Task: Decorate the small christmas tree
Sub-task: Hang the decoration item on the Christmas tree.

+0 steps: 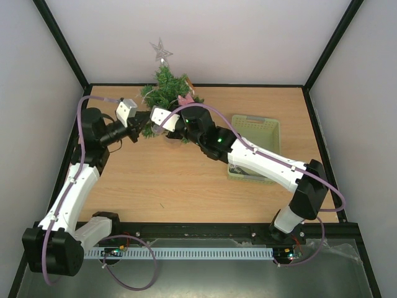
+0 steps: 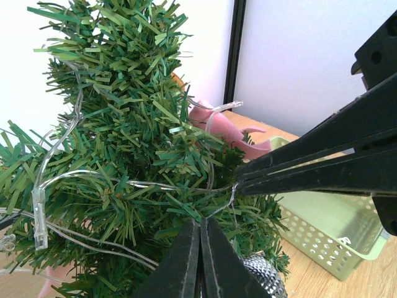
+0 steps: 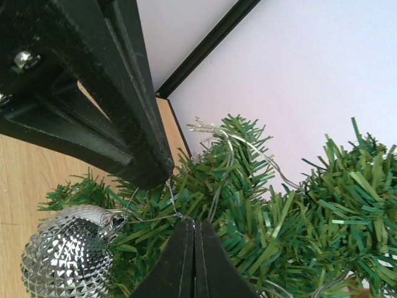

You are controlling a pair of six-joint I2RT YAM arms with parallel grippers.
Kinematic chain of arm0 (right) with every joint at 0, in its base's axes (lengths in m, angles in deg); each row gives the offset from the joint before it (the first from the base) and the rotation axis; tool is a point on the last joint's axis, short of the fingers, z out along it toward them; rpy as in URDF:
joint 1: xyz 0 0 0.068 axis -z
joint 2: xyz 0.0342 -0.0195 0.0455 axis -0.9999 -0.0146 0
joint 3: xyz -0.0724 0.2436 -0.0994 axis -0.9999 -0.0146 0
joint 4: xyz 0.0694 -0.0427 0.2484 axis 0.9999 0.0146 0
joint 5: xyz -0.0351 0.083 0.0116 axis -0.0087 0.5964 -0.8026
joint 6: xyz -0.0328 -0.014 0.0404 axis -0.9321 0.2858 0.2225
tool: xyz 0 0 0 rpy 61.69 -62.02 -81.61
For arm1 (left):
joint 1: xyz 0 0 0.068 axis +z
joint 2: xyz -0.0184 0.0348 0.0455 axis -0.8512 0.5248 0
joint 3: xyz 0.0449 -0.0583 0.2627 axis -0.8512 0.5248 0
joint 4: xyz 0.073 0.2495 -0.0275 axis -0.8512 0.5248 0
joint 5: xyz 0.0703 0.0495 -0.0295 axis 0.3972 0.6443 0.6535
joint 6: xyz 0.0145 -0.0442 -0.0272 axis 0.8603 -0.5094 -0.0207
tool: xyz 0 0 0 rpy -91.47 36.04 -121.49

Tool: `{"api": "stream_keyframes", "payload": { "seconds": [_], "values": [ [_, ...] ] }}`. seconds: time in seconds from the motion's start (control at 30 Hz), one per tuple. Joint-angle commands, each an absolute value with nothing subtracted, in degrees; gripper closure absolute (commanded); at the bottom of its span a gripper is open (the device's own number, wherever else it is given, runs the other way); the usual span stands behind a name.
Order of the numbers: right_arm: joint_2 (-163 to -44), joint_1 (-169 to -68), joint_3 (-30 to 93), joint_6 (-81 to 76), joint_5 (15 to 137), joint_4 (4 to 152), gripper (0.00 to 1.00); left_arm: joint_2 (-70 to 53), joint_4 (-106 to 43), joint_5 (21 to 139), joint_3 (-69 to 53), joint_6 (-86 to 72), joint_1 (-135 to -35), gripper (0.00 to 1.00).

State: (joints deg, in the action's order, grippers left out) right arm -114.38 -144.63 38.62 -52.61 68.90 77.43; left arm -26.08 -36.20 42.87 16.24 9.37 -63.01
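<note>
The small christmas tree stands at the table's far edge with a silver star on top and a clear light string wound through its branches. A silver bauble hangs in front of its lower branches by a thin silver thread. My left gripper is shut on one part of that thread. My right gripper is shut on another part, a little way off. Both grippers' tips sit close together against the tree's front left side. In the left wrist view the bauble shows only partly, behind my fingers.
A pale green perforated basket sits right of the tree, partly under my right arm. A pink ornament hangs on the tree's right side. The back wall stands close behind the tree.
</note>
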Motion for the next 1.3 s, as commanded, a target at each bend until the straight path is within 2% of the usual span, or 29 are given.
{"api": "stream_keyframes", "payload": {
  "seconds": [0.0, 0.9, 0.97, 1.07, 1.27],
  "values": [
    [-114.58, -144.21, 39.97, -53.03, 66.76, 74.59, 0.98, -25.15, -39.45, 42.47, 14.67, 8.82, -62.72, 0.98],
    [-116.86, -143.57, 39.44, -53.16, 67.67, 74.92, 0.98, -24.6, -40.22, 43.35, 18.51, 6.18, -62.72, 0.97],
    [-116.85, -143.57, 39.39, -53.03, 67.71, 74.87, 0.98, -25.01, -39.84, 43.88, 18.74, 5.69, -62.73, 0.95],
    [-116.71, -143.56, 39.57, -53.1, 68.22, 74.96, 0.98, -25.36, -38.69, 45.2, 18.52, 4.48, -62.74, 0.84],
    [-116.8, -143.57, 40.2, -53.25, 69.77, 75.98, 0.98, -28.09, -37.2, 45.87, 18.58, 2.52, -62.73, 0.76]
  ]
}}
